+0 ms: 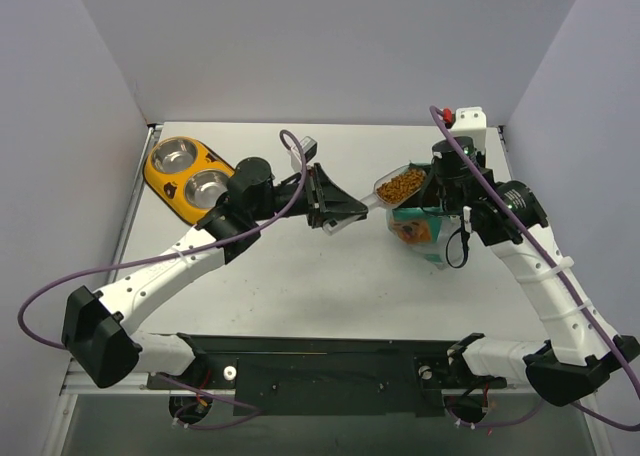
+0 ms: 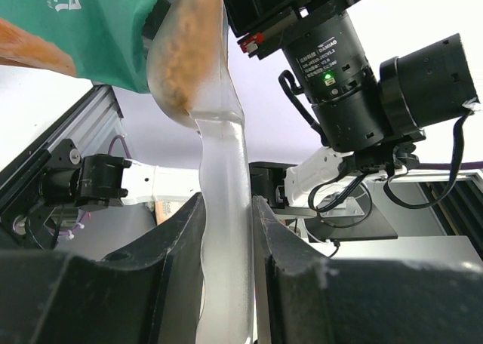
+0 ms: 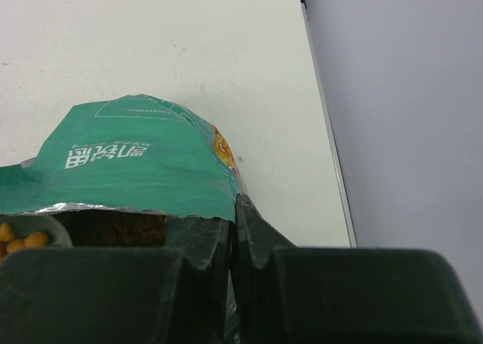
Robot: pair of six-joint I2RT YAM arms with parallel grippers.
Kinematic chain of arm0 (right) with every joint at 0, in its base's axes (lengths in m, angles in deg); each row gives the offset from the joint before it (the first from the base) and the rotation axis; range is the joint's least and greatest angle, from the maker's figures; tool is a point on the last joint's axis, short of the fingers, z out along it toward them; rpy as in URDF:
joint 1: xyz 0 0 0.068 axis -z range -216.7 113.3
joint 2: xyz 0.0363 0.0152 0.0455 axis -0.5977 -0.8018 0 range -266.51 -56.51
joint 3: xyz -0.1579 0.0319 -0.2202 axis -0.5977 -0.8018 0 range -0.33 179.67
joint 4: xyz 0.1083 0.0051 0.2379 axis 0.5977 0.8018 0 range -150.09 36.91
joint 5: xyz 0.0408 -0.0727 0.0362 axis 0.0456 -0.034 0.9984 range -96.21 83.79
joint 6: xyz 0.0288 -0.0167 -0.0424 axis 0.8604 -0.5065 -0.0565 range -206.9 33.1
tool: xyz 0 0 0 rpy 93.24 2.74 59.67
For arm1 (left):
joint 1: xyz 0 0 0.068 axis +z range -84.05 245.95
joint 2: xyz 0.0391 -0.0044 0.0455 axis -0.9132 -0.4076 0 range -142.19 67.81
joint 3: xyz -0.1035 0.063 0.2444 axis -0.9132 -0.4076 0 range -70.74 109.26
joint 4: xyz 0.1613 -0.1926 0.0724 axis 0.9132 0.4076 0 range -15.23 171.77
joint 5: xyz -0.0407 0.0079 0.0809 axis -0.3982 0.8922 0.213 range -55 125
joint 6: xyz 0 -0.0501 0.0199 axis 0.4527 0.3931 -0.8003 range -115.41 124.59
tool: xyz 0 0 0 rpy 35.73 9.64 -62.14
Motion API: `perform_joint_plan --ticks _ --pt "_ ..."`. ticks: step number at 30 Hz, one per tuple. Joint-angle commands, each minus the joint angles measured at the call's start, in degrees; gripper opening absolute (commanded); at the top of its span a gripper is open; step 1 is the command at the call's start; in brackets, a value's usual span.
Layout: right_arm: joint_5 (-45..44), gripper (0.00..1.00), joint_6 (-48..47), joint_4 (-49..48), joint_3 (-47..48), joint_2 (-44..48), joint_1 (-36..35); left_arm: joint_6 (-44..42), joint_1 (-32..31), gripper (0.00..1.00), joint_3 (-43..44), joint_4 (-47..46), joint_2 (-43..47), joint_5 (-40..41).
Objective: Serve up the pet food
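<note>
My left gripper is shut on the handle of a clear plastic scoop. The scoop's bowl holds brown pet food and hangs at the open mouth of the teal-and-white pouch, above the table. In the left wrist view the handle runs up between my fingers to the kibble-filled bowl, with the pouch behind it. My right gripper is shut on the pouch's torn top edge, holding it open and upright; dark kibble shows inside.
A yellow double-bowl feeder with two steel bowls sits at the table's back left, behind my left arm. The table's right edge and grey wall lie close beside the pouch. A red-capped white mount stands at the back right.
</note>
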Motion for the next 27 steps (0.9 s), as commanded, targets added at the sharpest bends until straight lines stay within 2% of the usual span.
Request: perform_joint_plan --ticks 1,14,18,27 --pt "-7.47 0.00 1.08 3.99 2.78 0.18 1.06 0.41 1.63 0.00 2.99 -5.78 3.71 -0.54" --pt "-8.53 0.00 3.20 5.57 2.17 0.00 1.23 1.21 11.64 0.00 3.70 -4.64 6.79 -3.87" --pt "-7.57 0.00 5.21 7.76 3.75 -0.09 1.06 -2.83 16.30 0.00 4.13 -0.86 6.18 -5.72" --pt "-6.60 0.00 7.33 9.44 2.78 1.93 1.06 -4.94 28.25 0.00 -0.96 -8.59 2.23 -7.57"
